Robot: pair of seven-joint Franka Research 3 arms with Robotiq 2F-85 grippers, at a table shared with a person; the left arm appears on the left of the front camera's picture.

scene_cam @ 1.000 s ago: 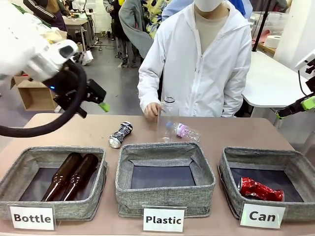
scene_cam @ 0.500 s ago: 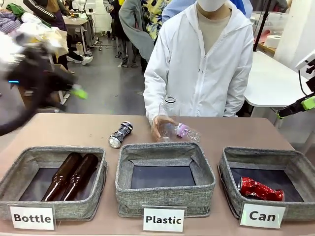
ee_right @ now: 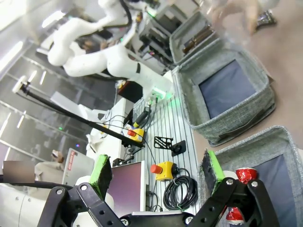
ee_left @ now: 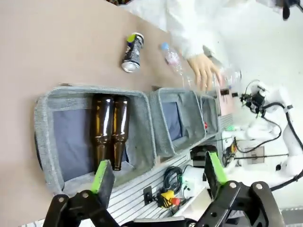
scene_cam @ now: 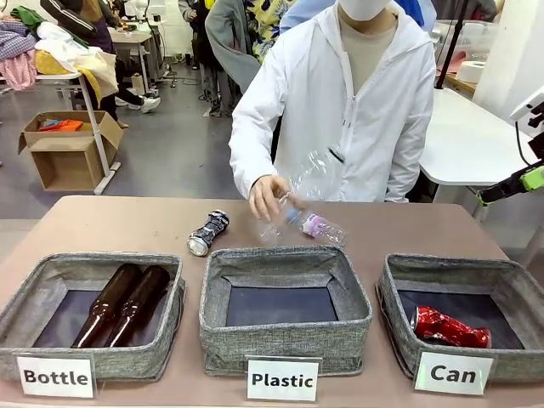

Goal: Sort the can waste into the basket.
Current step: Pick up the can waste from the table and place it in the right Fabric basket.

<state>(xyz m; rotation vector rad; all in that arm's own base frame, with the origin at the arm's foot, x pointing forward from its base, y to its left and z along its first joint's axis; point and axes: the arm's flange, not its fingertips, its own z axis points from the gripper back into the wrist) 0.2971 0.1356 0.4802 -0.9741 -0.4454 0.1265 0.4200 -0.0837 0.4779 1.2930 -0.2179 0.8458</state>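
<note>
Left pincer [ee_left: 158, 172] wide open, empty, off the bench [scene_cam: 102, 225] near edge by the Bottle basket [scene_cam: 25, 293]; right pincer [ee_right: 157, 169] likewise, beside the Can basket [scene_cam: 393, 293], red can [scene_cam: 449, 327] inside. Loose crushed can [scene_cam: 208, 232] on open bench behind

Lower left, the Bottle basket [scene_cam: 102, 259] holds two bottles [scene_cam: 123, 304]; lower right, the Can basket [scene_cam: 450, 262] holds a can [scene_cam: 449, 328]. A second can [scene_cam: 208, 232] lies on the tabletop [scene_cam: 127, 225] behind, centre-left.
</note>
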